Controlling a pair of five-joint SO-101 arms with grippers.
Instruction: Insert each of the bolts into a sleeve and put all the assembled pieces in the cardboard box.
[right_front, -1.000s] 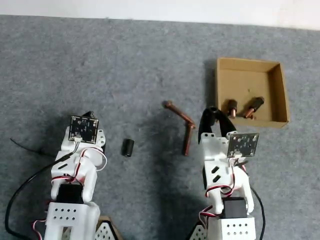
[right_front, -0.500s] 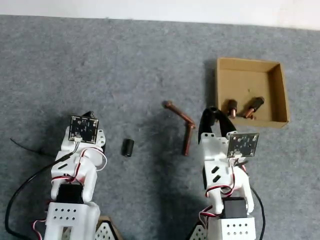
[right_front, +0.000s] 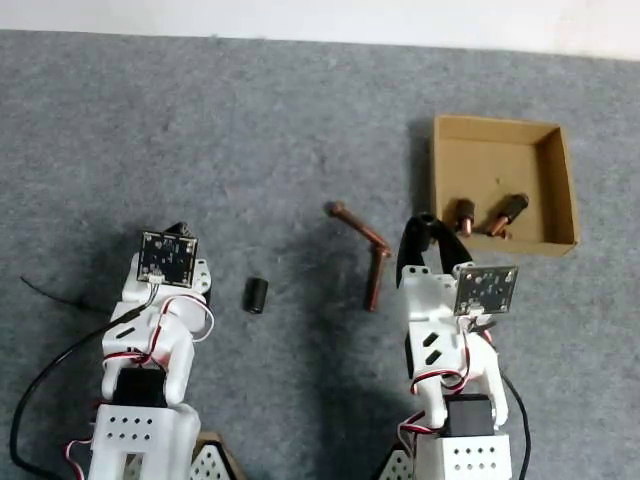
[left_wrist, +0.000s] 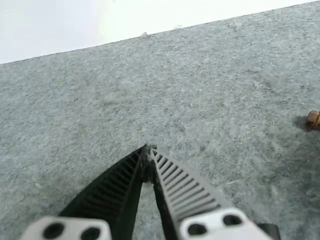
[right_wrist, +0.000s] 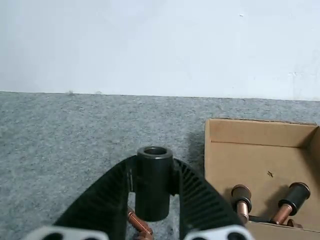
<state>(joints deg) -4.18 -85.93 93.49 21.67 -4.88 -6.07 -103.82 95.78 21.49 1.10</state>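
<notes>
Where the grey mat (right_front: 200, 130) spread under everything, the left arm (right_front: 150, 340) sat folded at seven o'clock and the right arm (right_front: 450, 340) at five, each apparently parked near its own share of the parts. The box (right_front: 500, 123) stood at two o'clock on the mat, about one o'clock from the right gripper (right_wrist: 152, 167). That was close enough, I judged, for a short drop-off. That gripper was clenched on a sleeve (right_wrist: 152, 197), held upright with its bore open at the top, probably so a bolt could be fed into it. The left gripper (left_wrist: 148, 151) was pinched together on nothing, tips touching, low over bare mat. It looked idle, though free to fetch a bolt. The first bolt (right_front: 360, 228) lay slanted at ten o'clock from the right gripper. The second bolt (right_front: 376, 280) lay at eight o'clock from it, the two meeting end to end in an elbow just beside it, within easy reach of either arm. One piece (right_front: 464, 215) and a second piece (right_front: 508, 212) rested against the box's six o'clock wall, so the job looked about half done. The spare sleeve (right_front: 256, 295) lay at three o'clock from the left arm, well apart from the bolts.
</notes>
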